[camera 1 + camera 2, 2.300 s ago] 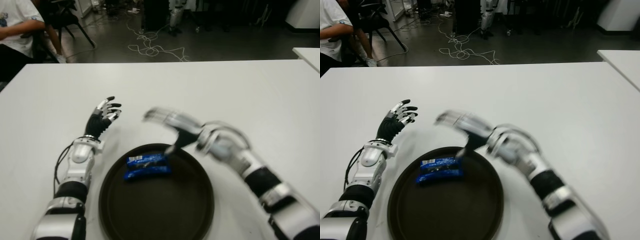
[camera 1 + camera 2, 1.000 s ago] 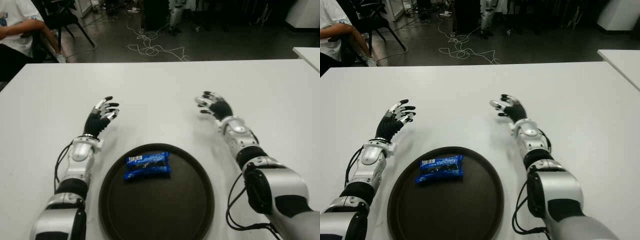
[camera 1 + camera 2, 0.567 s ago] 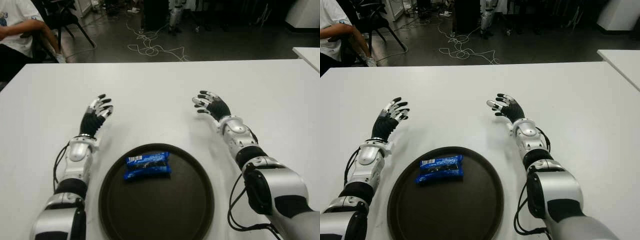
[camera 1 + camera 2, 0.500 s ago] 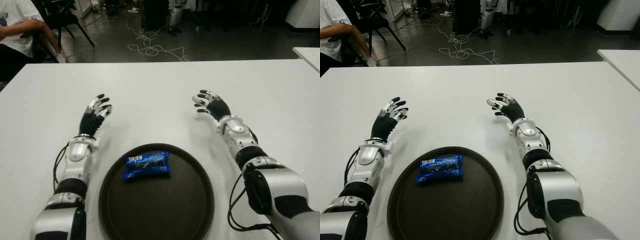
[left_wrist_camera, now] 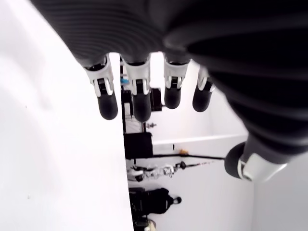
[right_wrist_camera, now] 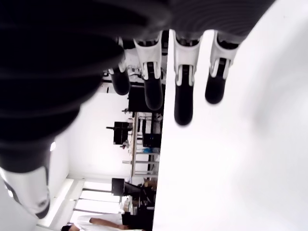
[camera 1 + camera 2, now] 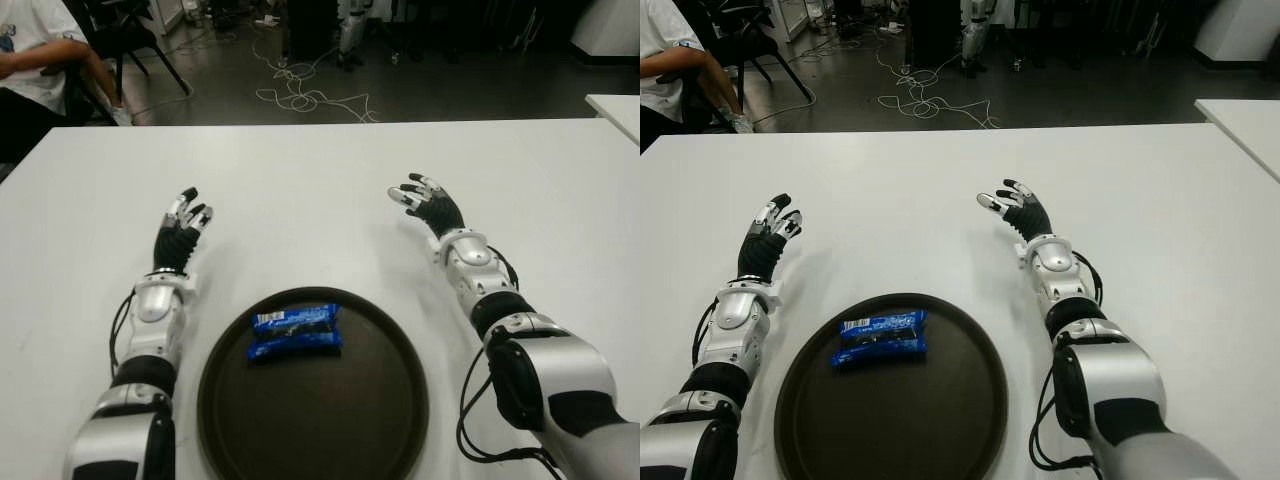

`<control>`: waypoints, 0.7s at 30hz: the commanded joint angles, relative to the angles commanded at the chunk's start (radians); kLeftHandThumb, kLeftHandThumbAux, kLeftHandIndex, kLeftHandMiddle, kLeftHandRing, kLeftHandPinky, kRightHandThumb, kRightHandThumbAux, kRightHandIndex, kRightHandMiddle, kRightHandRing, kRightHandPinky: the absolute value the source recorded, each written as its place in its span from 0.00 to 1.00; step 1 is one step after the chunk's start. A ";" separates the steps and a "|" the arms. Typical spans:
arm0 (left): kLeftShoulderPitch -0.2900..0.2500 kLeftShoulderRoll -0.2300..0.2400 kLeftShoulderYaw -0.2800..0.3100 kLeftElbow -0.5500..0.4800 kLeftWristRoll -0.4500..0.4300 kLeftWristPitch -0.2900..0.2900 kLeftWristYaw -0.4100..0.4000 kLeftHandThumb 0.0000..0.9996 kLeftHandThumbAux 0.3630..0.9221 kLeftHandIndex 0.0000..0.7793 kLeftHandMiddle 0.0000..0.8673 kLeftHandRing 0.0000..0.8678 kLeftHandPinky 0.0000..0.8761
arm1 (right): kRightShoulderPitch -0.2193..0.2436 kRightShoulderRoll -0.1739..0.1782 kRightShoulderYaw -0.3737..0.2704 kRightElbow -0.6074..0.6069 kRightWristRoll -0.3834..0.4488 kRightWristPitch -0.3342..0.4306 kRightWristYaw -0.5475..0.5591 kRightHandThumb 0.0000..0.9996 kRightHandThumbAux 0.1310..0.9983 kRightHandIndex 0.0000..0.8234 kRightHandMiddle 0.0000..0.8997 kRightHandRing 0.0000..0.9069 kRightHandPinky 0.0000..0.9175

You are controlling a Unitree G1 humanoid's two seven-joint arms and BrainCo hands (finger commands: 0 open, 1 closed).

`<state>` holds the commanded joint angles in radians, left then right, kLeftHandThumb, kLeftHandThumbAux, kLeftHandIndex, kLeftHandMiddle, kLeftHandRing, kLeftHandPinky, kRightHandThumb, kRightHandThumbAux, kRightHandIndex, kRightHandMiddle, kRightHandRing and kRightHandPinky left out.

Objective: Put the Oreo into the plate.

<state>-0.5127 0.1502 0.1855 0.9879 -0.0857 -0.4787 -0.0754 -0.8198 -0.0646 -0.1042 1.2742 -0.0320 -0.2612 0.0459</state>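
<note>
Oreo pack (image 7: 295, 332): blue wrapper, lying flat inside the plate, in its far left part, close to the rim; held by neither hand.

Table (image 7: 330, 170): white, wide, carrying everything listed below; its far edge runs across the upper part of both eye views, with a dark floor and loose cables (image 7: 300, 95) beyond it.

Plate (image 7: 380, 440): round, dark brown, shallow, raised rim; set at the near edge of the table, midway between the two arms.

Person (image 7: 35, 60): seated beyond the far left corner of the table, white shirt, only partly in view.

Left hand (image 7: 178, 238): over the table left of the plate and a little farther out, well apart from the pack; fingers (image 5: 137, 96) straight, side by side with small gaps, holding nothing.

Right hand (image 7: 428, 208): over the table beyond the plate's right side, well apart from the pack; fingers (image 6: 182, 91) extended and slightly fanned, thumb out to the side, holding nothing.

Second table (image 7: 615, 105): white, only a corner showing at the right edge of the eye views.
</note>
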 joint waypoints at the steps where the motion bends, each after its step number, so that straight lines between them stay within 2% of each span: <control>1: 0.000 0.001 0.000 0.001 0.001 -0.002 0.001 0.22 0.27 0.02 0.08 0.12 0.16 | 0.000 0.000 0.001 0.000 -0.003 -0.001 -0.003 0.00 0.57 0.17 0.22 0.23 0.23; 8: 0.000 0.006 -0.002 0.011 0.006 -0.019 0.006 0.26 0.29 0.07 0.13 0.14 0.14 | 0.004 0.002 0.013 0.001 -0.021 -0.012 -0.036 0.00 0.57 0.16 0.22 0.23 0.24; 21: -0.020 0.022 -0.003 0.043 0.003 -0.011 -0.011 0.24 0.37 0.08 0.16 0.16 0.17 | 0.009 0.001 0.023 0.011 -0.047 -0.037 -0.083 0.00 0.59 0.17 0.23 0.25 0.27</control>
<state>-0.5325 0.1726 0.1820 1.0309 -0.0832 -0.4894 -0.0866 -0.8104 -0.0633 -0.0811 1.2855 -0.0793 -0.2981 -0.0368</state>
